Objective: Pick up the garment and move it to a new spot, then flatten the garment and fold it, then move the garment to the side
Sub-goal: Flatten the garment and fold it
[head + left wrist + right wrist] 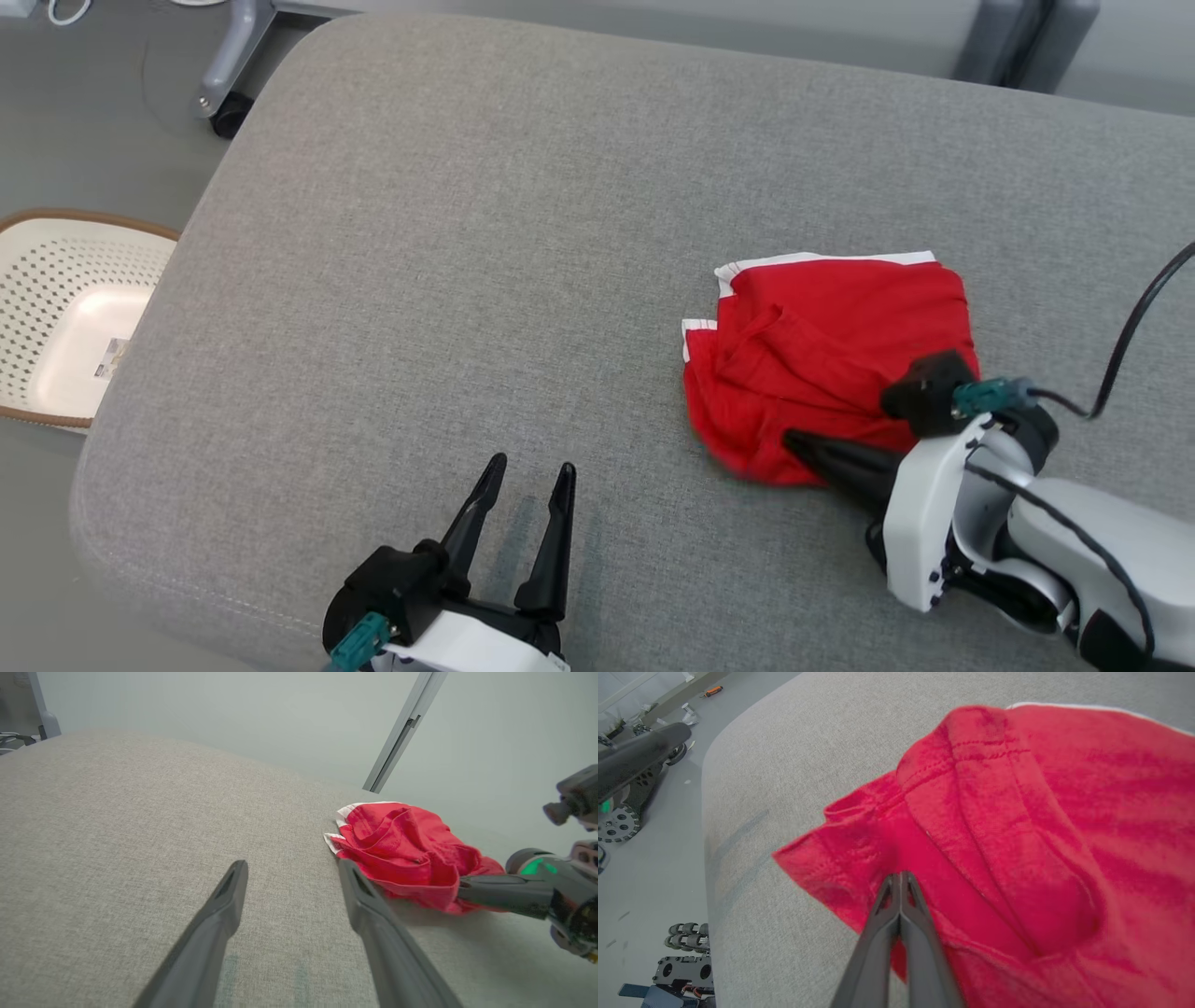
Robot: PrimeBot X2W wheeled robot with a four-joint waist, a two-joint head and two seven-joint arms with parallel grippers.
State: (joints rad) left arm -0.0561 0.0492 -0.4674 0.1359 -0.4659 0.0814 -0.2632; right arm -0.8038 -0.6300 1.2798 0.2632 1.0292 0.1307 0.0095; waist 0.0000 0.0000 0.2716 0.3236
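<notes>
Jaws of the right gripper are pressed tightly together, their tips at the near left edge of the red garment. Whether a pinch of cloth is caught between them cannot be told. Those of the left gripper stand wide apart and hold nothing, low over bare upholstery well to the left of the cloth.

The garment lies bunched into a rough, loosely folded square on the right half of the grey cushioned surface, white trim showing along its far and left edges. It looks like thin knit fabric with stitched hems: light, limp and quick to crease, so it would likely sag and unfold if lifted by a single point. The textured cushion probably grips it a little, so dragging may wrinkle it.

A firmer hold would be on a hemmed or trimmed edge, where the layers are doubled. Taking two spread corners, one per gripper, should keep the stack together.
</notes>
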